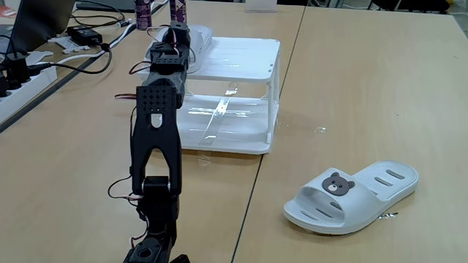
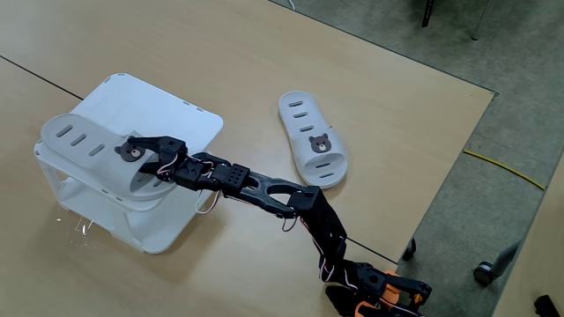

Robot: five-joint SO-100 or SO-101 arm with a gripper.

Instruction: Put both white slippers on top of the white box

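One white slipper (image 2: 79, 136) lies flat on the top of the white box (image 2: 189, 119), heel toward the far left corner in this fixed view. My gripper (image 2: 130, 150) reaches over the box and is part open by that slipper's strap at the bear badge. In the other fixed view the gripper (image 1: 178, 33) is at the box's (image 1: 241, 55) back left corner, with the slipper (image 1: 201, 36) showing just beside it. The second white slipper (image 1: 358, 193) rests sole down on the table to the right of the box, also seen as the slipper (image 2: 308, 132) beyond the arm.
A power strip (image 1: 22, 73) with cables and an adapter (image 1: 86, 34) lies at the table's left. Two bottles (image 1: 142, 11) stand behind the box. The table's edge (image 2: 458, 150) drops to the floor on the right.
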